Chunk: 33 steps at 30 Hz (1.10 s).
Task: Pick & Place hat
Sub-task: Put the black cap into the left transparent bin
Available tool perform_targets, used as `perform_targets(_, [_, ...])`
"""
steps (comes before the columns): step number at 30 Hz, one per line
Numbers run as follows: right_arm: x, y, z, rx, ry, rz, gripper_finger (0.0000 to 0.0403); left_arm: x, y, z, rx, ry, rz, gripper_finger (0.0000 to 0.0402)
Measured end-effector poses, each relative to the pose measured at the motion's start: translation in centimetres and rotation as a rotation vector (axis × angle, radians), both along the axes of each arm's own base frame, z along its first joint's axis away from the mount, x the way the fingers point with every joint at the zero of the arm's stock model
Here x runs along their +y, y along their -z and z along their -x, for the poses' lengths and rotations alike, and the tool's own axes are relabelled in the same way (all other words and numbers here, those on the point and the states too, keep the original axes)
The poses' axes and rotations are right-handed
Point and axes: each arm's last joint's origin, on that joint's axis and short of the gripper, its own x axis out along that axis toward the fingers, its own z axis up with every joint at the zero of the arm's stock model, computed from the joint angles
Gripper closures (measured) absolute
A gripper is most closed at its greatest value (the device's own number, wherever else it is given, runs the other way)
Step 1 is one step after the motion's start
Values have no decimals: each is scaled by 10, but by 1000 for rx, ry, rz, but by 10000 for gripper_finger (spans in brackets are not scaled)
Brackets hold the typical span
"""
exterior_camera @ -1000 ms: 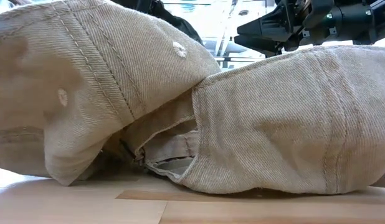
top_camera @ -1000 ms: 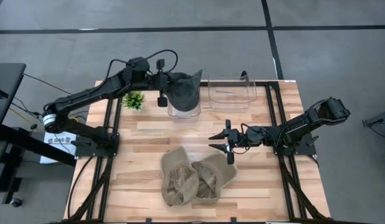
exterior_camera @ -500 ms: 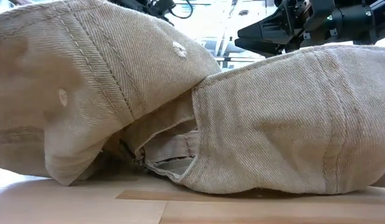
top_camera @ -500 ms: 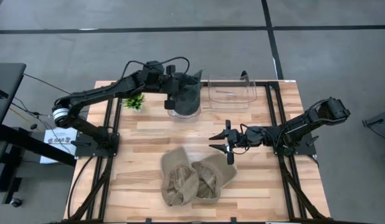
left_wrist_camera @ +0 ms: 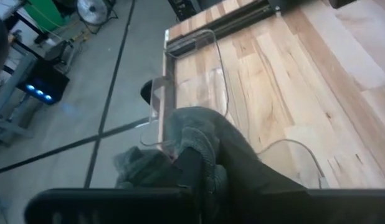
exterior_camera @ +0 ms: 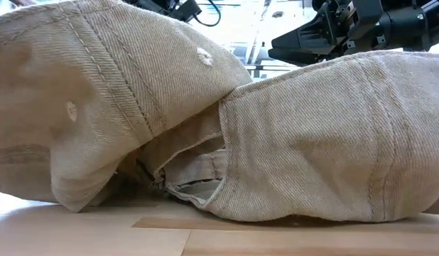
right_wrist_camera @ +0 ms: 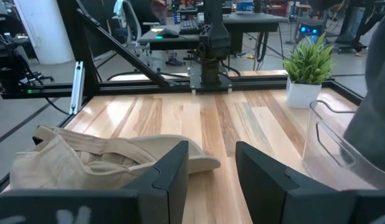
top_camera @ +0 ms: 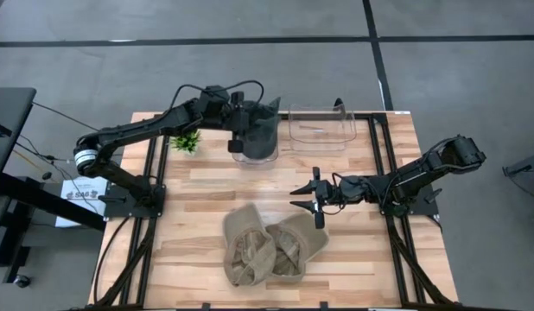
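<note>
Left pincer (top_camera: 243, 130) clamped on grey hat (top_camera: 257, 131) over left bin (top_camera: 255, 154); right pincer (top_camera: 310, 197) agape mid-table.

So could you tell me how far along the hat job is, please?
Nothing is finished yet. In hand: the left gripper holds a grey hat over one clear bin. Left: two tan hats lie on the table; the right gripper waits open beside them.

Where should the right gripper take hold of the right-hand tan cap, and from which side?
Grip the brim poking out toward the right gripper. It looks flat, thin and free of the other cap, so coming down from above on that near edge should suit.
</note>
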Motion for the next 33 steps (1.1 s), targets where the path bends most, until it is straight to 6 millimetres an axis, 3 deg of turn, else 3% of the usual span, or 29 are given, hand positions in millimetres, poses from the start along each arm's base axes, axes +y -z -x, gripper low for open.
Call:
perform_targets(7, [0,0,0,0,0,0,280,-1,9,1,24,-9,29,369])
perform_targets(17, [0,0,0,1,1,-7,280,-1,31,4,56,-9,5,335])
perform_targets(26, [0,0,0,0,1,-7,281,0,30,4,60,-24,-18,326])
perform_targets(33, [0,0,0,0,1,-8,281,0,30,4,60,-23,-21,289])
